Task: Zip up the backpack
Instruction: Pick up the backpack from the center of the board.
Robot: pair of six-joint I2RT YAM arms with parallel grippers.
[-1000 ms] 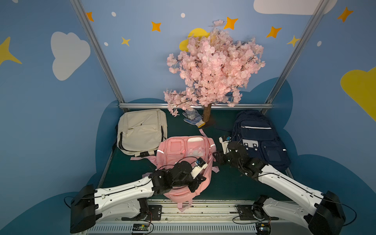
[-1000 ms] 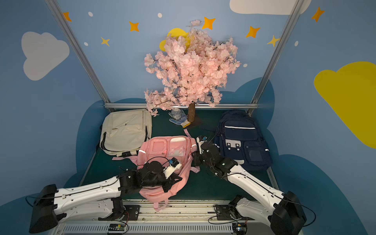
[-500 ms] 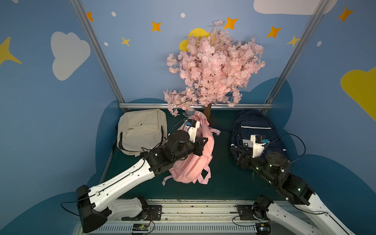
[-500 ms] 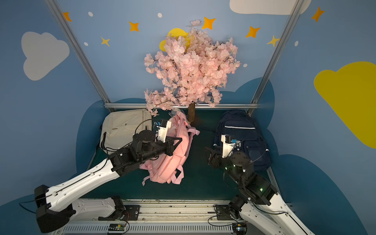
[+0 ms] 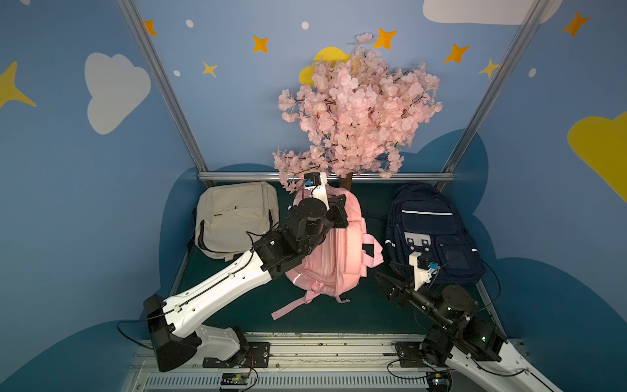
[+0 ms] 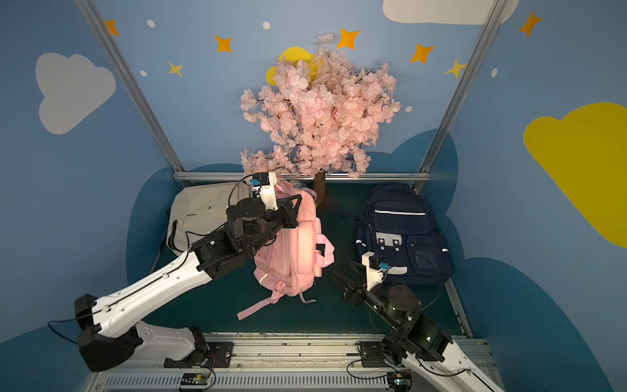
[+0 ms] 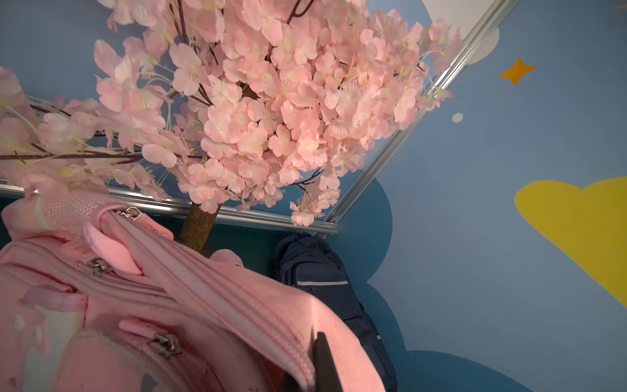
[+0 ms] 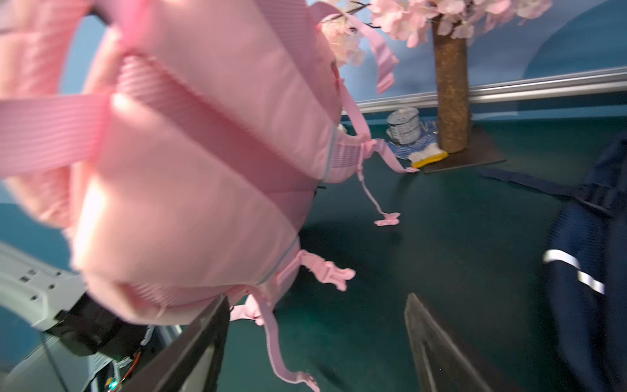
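The pink backpack (image 5: 339, 244) hangs in the middle of the scene, its top far back under the blossom tree (image 5: 356, 112) and its bottom seemingly just off the green tabletop (image 5: 356, 315). The left end effector (image 6: 296, 205) is pressed together on fabric at the bag's top and carries all the weight. That pinch is thin, so the cloth could creep out and the bag drop.

The bag looks blurred in the right wrist view, so it is probably swinging, which makes a small zipper pull (image 7: 133, 213) a hard target. The right end effector (image 5: 386, 273) is spread and empty, low at the near right, just beside the loose straps (image 5: 291, 307). It could snag a strap or buckle instead. Low branches could also catch the left wrist. The navy backpack (image 5: 431, 234) crowds the right arm.
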